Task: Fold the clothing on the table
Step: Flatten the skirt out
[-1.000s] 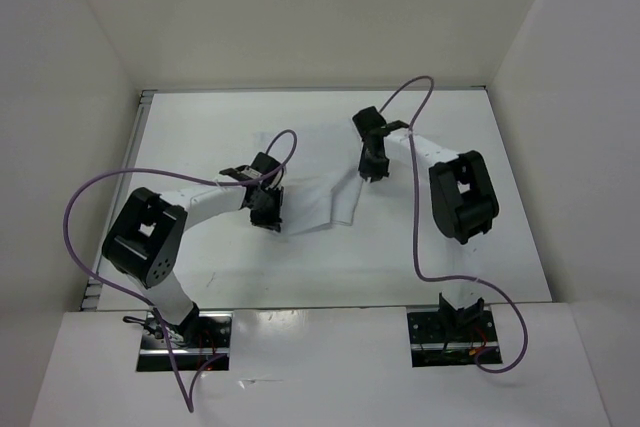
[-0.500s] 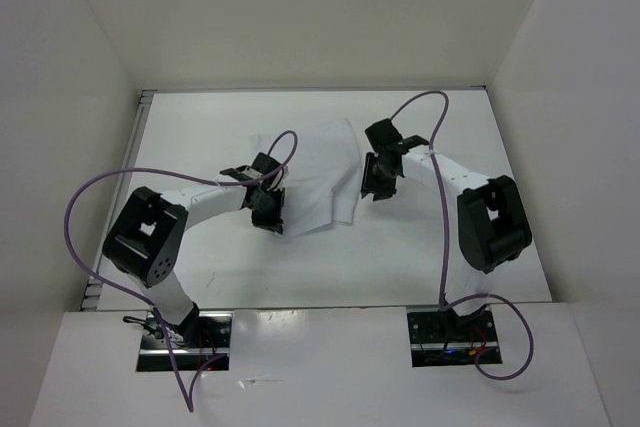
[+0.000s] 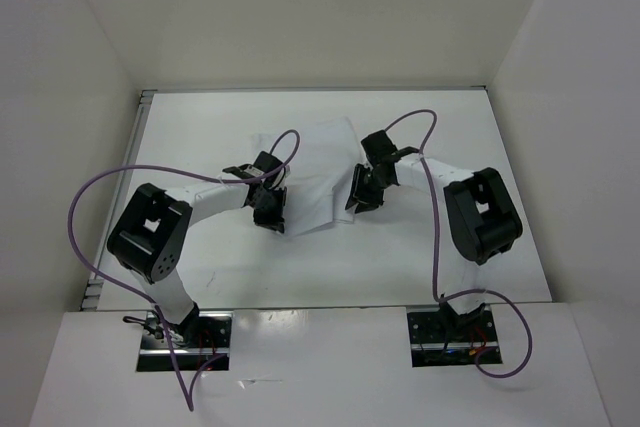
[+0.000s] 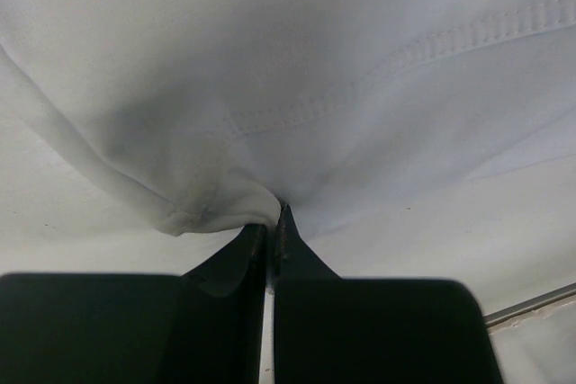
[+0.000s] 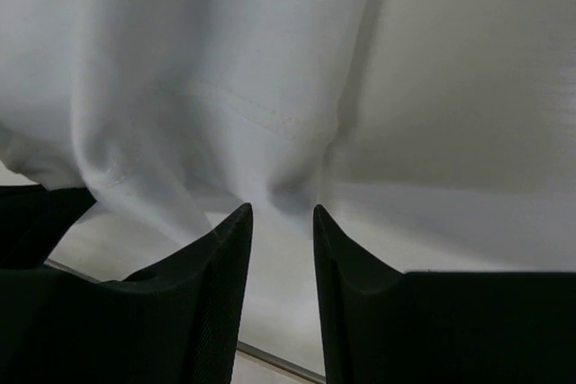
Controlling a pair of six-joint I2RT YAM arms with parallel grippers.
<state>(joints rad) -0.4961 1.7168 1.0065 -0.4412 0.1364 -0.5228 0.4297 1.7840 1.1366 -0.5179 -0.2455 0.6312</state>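
**Item 1 – clothing**: one plain white garment of thin fabric. It lies on the middle of the tabletop, a little toward the far wall, between the two grippers, and barely stands out from the surface. Its outline is irregular, with soft creases. In the left wrist view the clothing shows a stitched hem line and a bunched corner drawn down to the jaws. In the right wrist view the clothing hangs in loose vertical folds with a faint seam across them.

**Item 2 – left gripper**: black, at the garment's near-left edge. In the left wrist view the left gripper has its jaws clenched together – a gathered fold of the white fabric is pinched between the tips.

**Item 3 – right gripper**: black, at the garment's near-right edge. In the right wrist view the right gripper has its jaws released, with a clear gap between them. The cloth hangs just beyond the tips, and its lower edge shows in the gap.

**Item 4 – tabletop**: glossy white and rectangular, much larger than the garment. Bare surface shows beside the cloth in the right wrist view.

**Item 5 – fittings**: a purple cable loops over the left arm and a second purple cable runs along the right arm. White walls enclose the tabletop on three sides.
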